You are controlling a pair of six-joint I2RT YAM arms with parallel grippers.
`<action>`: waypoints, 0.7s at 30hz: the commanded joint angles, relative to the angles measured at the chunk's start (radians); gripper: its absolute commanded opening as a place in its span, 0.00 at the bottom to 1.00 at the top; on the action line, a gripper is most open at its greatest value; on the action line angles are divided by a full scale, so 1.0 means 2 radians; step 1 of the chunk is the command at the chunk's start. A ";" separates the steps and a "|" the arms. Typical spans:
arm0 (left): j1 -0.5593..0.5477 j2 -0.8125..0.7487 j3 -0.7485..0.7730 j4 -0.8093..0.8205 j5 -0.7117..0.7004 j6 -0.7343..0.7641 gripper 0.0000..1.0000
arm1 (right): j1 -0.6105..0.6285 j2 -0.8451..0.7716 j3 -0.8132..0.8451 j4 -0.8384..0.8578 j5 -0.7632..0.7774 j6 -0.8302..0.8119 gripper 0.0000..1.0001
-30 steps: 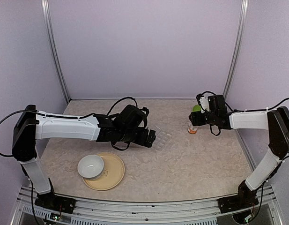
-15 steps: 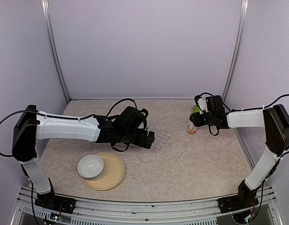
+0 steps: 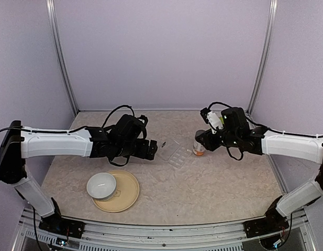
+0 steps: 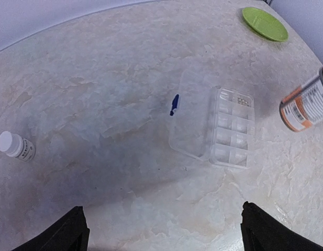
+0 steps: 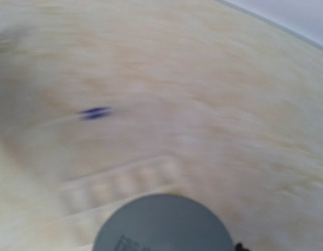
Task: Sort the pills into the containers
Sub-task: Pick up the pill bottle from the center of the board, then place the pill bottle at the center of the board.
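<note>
Top external view: the left gripper (image 3: 152, 149) hovers over the table (image 3: 229, 183) with its fingers wide apart and empty, and the box (image 3: 177, 153) lies just beside it at 3 o'clock with its lid open. The right gripper (image 3: 201, 143) is clamped on the tilted orange bottle (image 3: 199, 150), near the box at its 2 o'clock. Left wrist view: the pills (image 4: 244, 100) sit as a small pale cluster in the box's 12 o'clock end compartment (image 4: 235, 97), a blue piece (image 4: 174, 104) touches the lid's 9 o'clock edge, a white bottle (image 4: 15, 146) stands well apart at 9 o'clock, and a green lid (image 4: 264, 23) lies at 1 o'clock.
</note>
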 commanded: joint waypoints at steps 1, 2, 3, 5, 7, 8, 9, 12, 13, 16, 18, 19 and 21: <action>0.018 -0.055 -0.035 0.003 -0.026 -0.012 0.99 | 0.058 -0.051 -0.025 -0.016 0.002 -0.001 0.29; 0.022 -0.065 -0.043 0.004 -0.030 -0.014 0.99 | 0.072 -0.063 -0.029 -0.016 0.001 -0.002 0.29; 0.026 -0.074 -0.049 0.002 -0.036 -0.017 0.99 | 0.083 -0.071 -0.032 -0.015 -0.002 -0.003 0.29; 0.036 -0.088 -0.052 -0.012 -0.044 -0.025 0.99 | 0.108 -0.081 -0.036 -0.016 -0.008 -0.005 0.28; 0.044 -0.098 -0.045 -0.024 -0.048 -0.031 0.99 | 0.123 -0.083 -0.040 -0.015 -0.020 -0.010 0.27; 0.046 -0.101 -0.041 -0.028 -0.050 -0.033 0.99 | 0.131 -0.081 -0.043 -0.012 -0.023 -0.013 0.27; 0.047 -0.103 -0.035 -0.033 -0.049 -0.035 0.99 | 0.139 -0.077 -0.047 -0.008 -0.026 -0.017 0.27; 0.047 -0.104 -0.013 -0.048 -0.031 -0.040 0.99 | 0.157 -0.057 -0.060 0.010 -0.038 -0.025 0.27; 0.045 -0.105 -0.009 -0.048 -0.026 -0.042 0.99 | 0.163 -0.048 -0.060 0.013 -0.040 -0.027 0.27; 0.025 -0.113 -0.016 -0.029 -0.032 -0.036 0.99 | 0.181 -0.024 -0.061 0.030 -0.039 -0.034 0.27; 0.018 -0.114 -0.031 -0.013 -0.032 -0.037 0.99 | 0.190 -0.007 -0.055 0.035 -0.036 -0.037 0.27; 0.017 -0.110 -0.034 -0.008 -0.029 -0.039 0.99 | 0.193 0.002 -0.050 0.036 -0.032 -0.038 0.27; 0.013 -0.103 -0.037 -0.001 -0.024 -0.041 0.99 | 0.201 0.016 -0.043 0.039 -0.029 -0.042 0.27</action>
